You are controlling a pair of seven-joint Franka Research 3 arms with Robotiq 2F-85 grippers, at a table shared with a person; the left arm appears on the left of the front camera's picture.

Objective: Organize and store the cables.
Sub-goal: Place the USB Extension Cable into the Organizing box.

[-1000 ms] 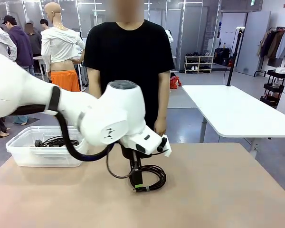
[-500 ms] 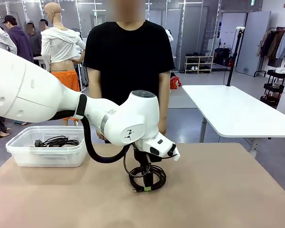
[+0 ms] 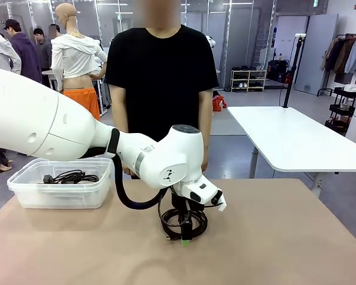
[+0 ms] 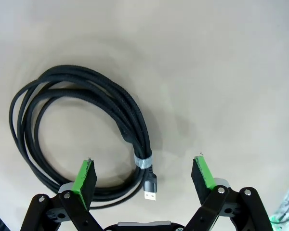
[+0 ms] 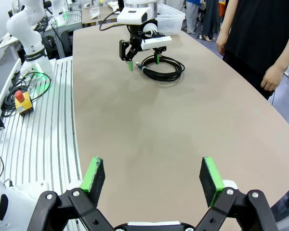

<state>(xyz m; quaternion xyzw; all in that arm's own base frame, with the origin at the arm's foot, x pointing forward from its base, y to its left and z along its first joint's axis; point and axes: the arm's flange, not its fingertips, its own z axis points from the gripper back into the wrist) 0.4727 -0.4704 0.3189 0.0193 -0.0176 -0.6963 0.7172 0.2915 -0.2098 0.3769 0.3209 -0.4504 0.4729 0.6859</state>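
1. Left wrist view puts me right over the work: my left gripper (image 4: 143,175) has its fingers spread wide, hanging just above the table (image 4: 231,72) with the coiled cable (image 4: 82,130) straddled. One green pad sits over the coil's near strands, the other over bare table, and the taped bundle with its USB plug (image 4: 151,187) lies between them. Nothing is pinched yet.
2. Front view shows what has changed over the last second: the left arm has swung in from higher up and dropped, so the gripper (image 3: 187,228) now sits down at the coil (image 3: 184,221).
3. That means, I judge, the approach is done and closing on the bundle comes next.
4. Farther left, the clear bin (image 3: 24,193) already holds a cable (image 3: 71,176).
5. My right gripper (image 5: 151,180) idles spread and empty.
6. Beyond the table the person (image 3: 160,77) stands waiting.
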